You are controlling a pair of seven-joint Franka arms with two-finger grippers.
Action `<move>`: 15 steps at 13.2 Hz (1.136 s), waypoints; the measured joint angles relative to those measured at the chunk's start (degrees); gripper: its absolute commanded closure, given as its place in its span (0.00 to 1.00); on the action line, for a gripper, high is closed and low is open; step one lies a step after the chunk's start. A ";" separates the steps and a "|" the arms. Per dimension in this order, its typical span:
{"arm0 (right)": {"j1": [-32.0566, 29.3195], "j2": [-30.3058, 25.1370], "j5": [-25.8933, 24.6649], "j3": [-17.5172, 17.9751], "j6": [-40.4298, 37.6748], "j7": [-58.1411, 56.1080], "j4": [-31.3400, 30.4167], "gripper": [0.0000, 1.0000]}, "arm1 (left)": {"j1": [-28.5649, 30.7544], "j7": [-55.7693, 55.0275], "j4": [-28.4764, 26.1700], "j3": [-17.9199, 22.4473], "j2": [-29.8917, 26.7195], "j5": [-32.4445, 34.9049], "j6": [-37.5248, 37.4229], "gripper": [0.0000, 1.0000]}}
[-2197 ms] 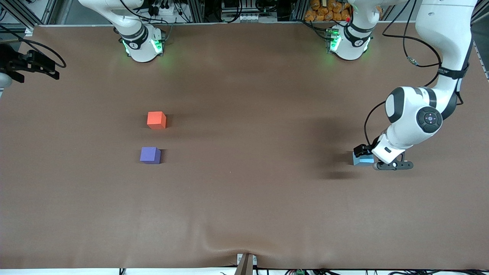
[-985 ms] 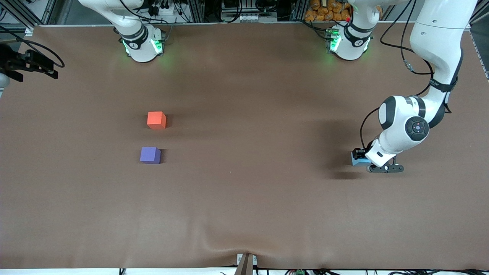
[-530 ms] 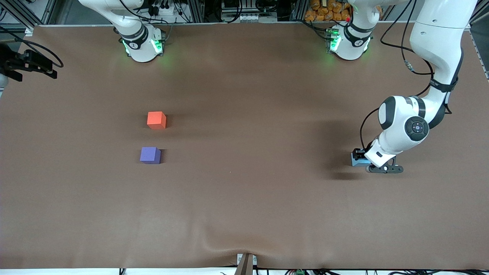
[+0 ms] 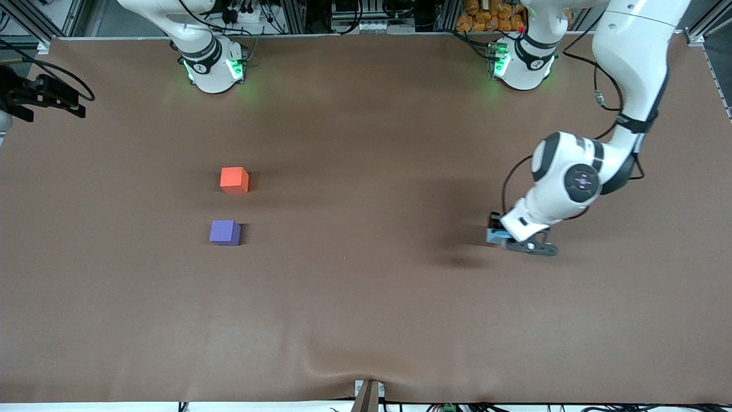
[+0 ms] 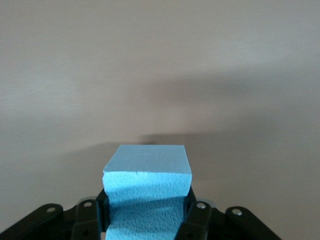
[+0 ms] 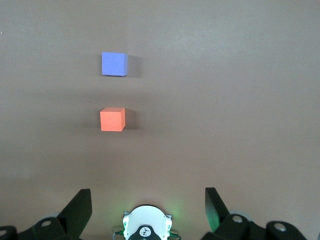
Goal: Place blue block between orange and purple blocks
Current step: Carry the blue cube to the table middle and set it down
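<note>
Brown cloth covers the table (image 4: 366, 297) we work on. Our left gripper (image 4: 498, 234) is over the left arm's end, lifted, clamped on the blue block (image 5: 148, 187). Our right gripper (image 6: 148, 210) waits high with its fingers spread wide. The orange block (image 4: 234, 179) and the purple block (image 4: 225, 233) sit well apart from our load, the purple one nearer the front camera. We judge the carry should stay level and approach the narrow gap from the side, so neither neighbour gets pushed.
</note>
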 measured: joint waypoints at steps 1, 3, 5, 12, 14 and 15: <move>0.00 0.00 0.01 0.01 0.00 0.00 -0.01 0.00 | -1.69 -2.53 0.76 -1.18 0.02 0.00 -0.02 1.00; -0.02 0.00 0.01 0.01 0.00 0.00 -0.02 0.00 | -7.76 -9.56 2.84 -1.75 0.79 0.00 -0.28 1.00; -0.07 0.00 0.02 0.01 -0.02 0.00 -0.05 0.00 | -15.54 -18.62 6.31 -1.40 3.66 0.00 -0.36 1.00; -0.06 0.96 0.05 0.30 -0.01 0.00 -0.10 0.00 | -32.49 -41.37 21.47 1.23 14.58 0.00 -0.40 1.00; -0.06 0.99 0.05 0.33 0.04 0.00 -0.10 0.00 | -38.11 -45.43 24.63 4.87 17.09 0.00 -0.41 1.00; -0.06 1.05 0.07 0.35 0.05 0.00 -0.10 0.00 | -40.80 -47.01 26.36 6.74 18.53 0.00 -0.42 1.00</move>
